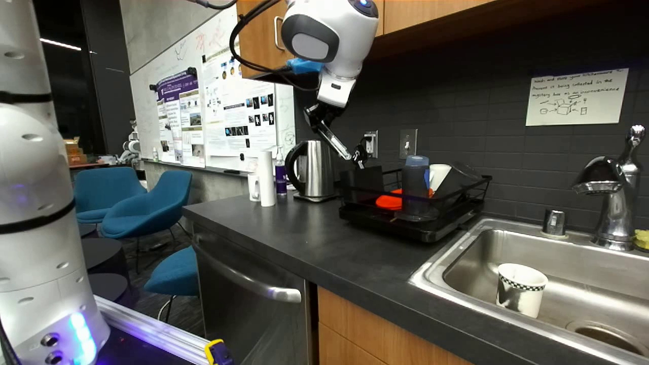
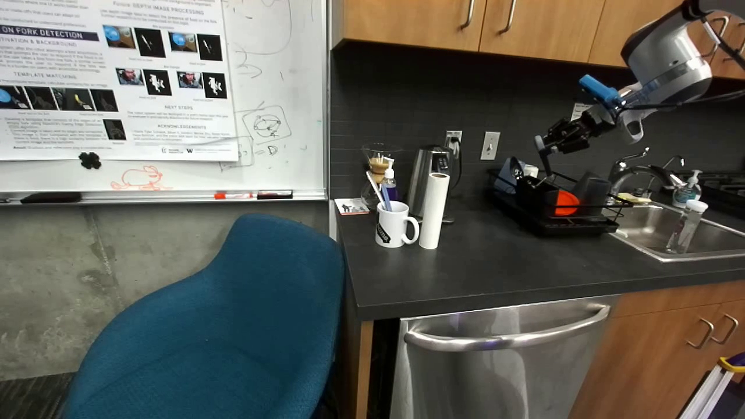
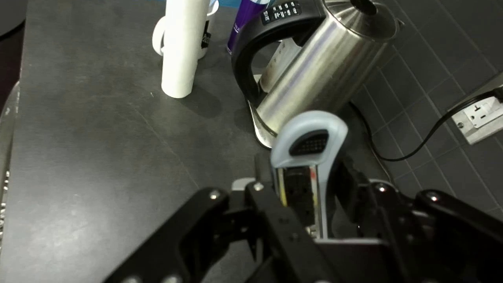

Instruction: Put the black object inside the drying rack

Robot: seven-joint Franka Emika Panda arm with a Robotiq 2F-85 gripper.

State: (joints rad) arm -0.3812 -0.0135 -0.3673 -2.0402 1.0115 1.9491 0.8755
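Nose down, slanted

Brackets a grey-rimmed, dark-centred item [image 3: 308,147] with the gripper [image 2: 548,146]; cannot tell if clamped, nor if the black object. Slopes down from the arm [image 1: 350,35], over the drying rack [image 2: 573,226], on the side nearest the kettle [image 1: 319,170].

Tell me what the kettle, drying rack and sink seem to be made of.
Kettle: brushed metal body, likely stainless steel, by its streaky silver sheen; the dull black handle looks plastic. Drying rack: thin black rails suggest coated metal wire; plastic possible. Sink: satin metal, probably stainless steel, from its soft grey reflections.
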